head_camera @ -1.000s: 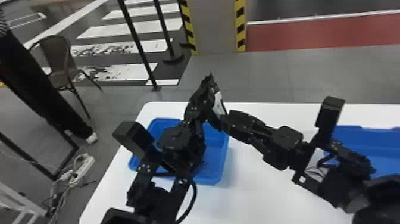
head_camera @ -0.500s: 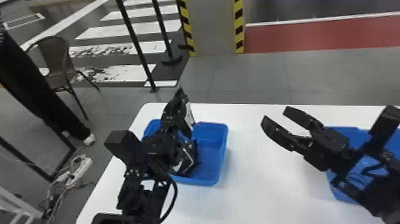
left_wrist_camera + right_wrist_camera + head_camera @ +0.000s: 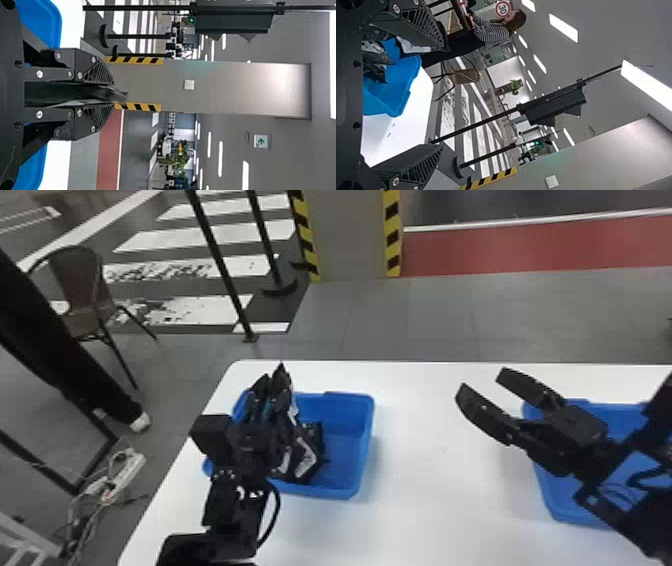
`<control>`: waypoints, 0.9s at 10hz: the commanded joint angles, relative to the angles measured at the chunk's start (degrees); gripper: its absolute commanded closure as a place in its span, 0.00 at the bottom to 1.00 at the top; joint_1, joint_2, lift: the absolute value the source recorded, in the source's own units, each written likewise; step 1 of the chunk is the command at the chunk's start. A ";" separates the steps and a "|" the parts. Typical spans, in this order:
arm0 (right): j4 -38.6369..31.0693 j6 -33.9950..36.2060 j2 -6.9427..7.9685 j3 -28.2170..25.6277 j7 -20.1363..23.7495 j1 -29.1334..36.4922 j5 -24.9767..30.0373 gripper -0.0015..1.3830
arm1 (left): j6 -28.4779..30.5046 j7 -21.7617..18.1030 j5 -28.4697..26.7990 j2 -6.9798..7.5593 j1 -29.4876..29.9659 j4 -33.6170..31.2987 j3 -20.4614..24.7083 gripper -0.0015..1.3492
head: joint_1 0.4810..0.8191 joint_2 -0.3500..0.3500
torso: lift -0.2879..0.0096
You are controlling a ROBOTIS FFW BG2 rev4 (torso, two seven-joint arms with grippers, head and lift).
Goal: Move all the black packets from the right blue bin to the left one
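Note:
My left gripper [image 3: 270, 382] is over the left blue bin [image 3: 364, 430], its fingers pointing to the table's far side. In the left wrist view, my left gripper [image 3: 115, 94] is starting to open, a dark packet [image 3: 71, 91] still lying between its fingers. Other black packets [image 3: 312, 455] with white labels rest inside the left bin. Between the two bins and partly over the right blue bin [image 3: 547, 495], my right gripper [image 3: 480, 385] stands open with nothing in it. The right wrist view shows my right gripper [image 3: 442, 95] with its fingers wide apart. My right arm hides part of the right bin.
Both bins stand on a white table [image 3: 440, 500] with a stretch of bare tabletop between them. Beyond its left edge are a chair [image 3: 82, 290], a power strip with cables [image 3: 122, 475] and black posts. A striped pillar [image 3: 350, 235] rises behind.
The right gripper has drawn away from the left one toward the right bin and now shows open. My left gripper, with the packet, has shifted left over its bin.

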 commanded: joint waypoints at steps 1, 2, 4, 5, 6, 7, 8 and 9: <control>-0.77 0.04 -0.02 -1.06 0.00 0.38 0.94 0.08 | -2.74 -0.02 1.35 0.09 0.24 0.06 0.06 0.04 | 0.63 0.87 | 0.60; -2.04 0.04 0.07 -2.46 -0.09 1.23 2.26 0.08 | -4.85 -0.02 2.49 0.18 0.81 -0.08 -1.44 0.06 | 0.63 0.87 | 0.60; -6.68 -0.10 1.13 -5.89 -1.49 4.18 7.62 0.08 | -8.36 -0.02 3.99 -0.09 3.76 -3.32 -4.95 0.17 | 0.63 0.82 | 0.60; -11.46 -1.51 2.18 -7.65 -4.83 7.84 10.79 0.08 | -7.10 -0.02 3.81 -0.50 7.13 -8.24 -5.92 0.18 | 0.63 0.79 | 0.60; -14.70 -3.05 2.71 -7.91 -8.97 11.35 11.40 0.08 | -5.55 -0.02 3.63 -0.50 11.78 -14.71 -6.54 0.18 | 0.63 0.74 | 0.60; -18.49 -5.58 2.88 -7.91 -13.80 15.71 11.40 0.08 | -3.72 -0.02 3.63 -0.50 16.28 -20.75 -7.24 0.18 | 0.63 0.68 | 0.60; -20.88 -7.69 2.88 -8.00 -17.32 19.23 11.40 0.08 | -1.89 -0.02 3.37 -0.50 20.78 -25.82 -7.59 0.18 | 0.63 0.64 | 0.60; -23.27 -8.54 2.88 -8.62 -19.86 22.32 12.10 0.08 | -1.47 0.42 1.00 -0.50 24.85 -29.75 -7.59 0.18 | 0.63 0.63 | 0.60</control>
